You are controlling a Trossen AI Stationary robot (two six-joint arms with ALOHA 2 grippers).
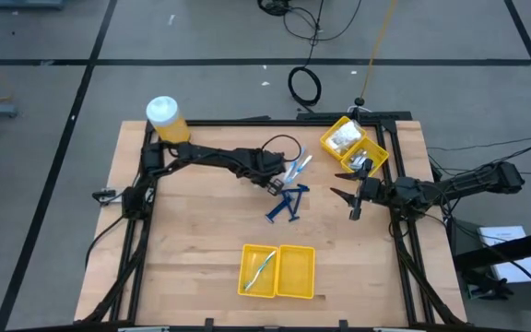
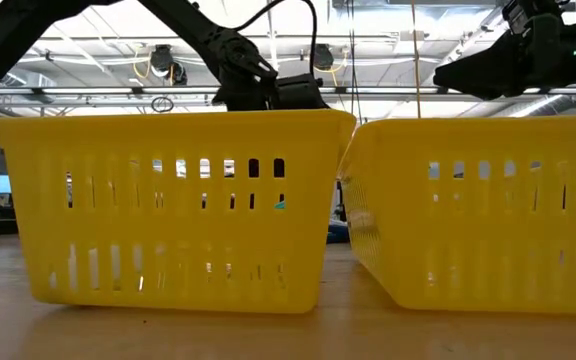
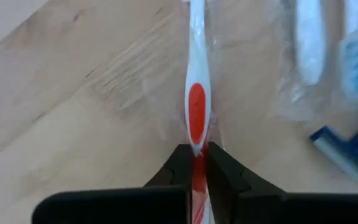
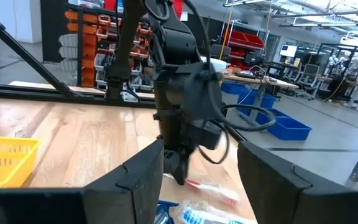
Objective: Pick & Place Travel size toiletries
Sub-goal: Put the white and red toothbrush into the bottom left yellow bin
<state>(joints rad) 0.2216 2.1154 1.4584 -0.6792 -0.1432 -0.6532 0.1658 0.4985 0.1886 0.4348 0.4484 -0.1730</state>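
At the near edge of the table, a yellow two-compartment bin (image 1: pixel 277 271) sits on the wood; its left compartment holds one thin white and light-blue stick (image 1: pixel 260 268), lying diagonally, while the right compartment shows only bare yellow floor. In the low view this bin's slotted walls (image 2: pixel 173 205) fill the frame and hide most of what lies behind.

Mid-table: three dark blue razors (image 1: pixel 286 203) lie loose on the wood, crossed over one another. Directly past them the left gripper (image 1: pixel 274 183) is down at the table with its fingers pressed together on a white toothbrush with a red grip patch (image 3: pixel 196 118), wrapped in clear film and still lying flat on the table. Clear-wrapped white and light-blue sticks (image 1: pixel 298 169) lie just beside it.

To the right, the right gripper (image 1: pixel 354 197) hangs above the wood, fingers spread, holding nothing.

Far right: a second yellow bin (image 1: pixel 355 148), turned diagonally. One compartment holds clear packets of white bits (image 1: pixel 342 137); the other holds small silvery pieces (image 1: pixel 364 160).

Far left corner: big yellow jar with white lid (image 1: pixel 166 120), upright.
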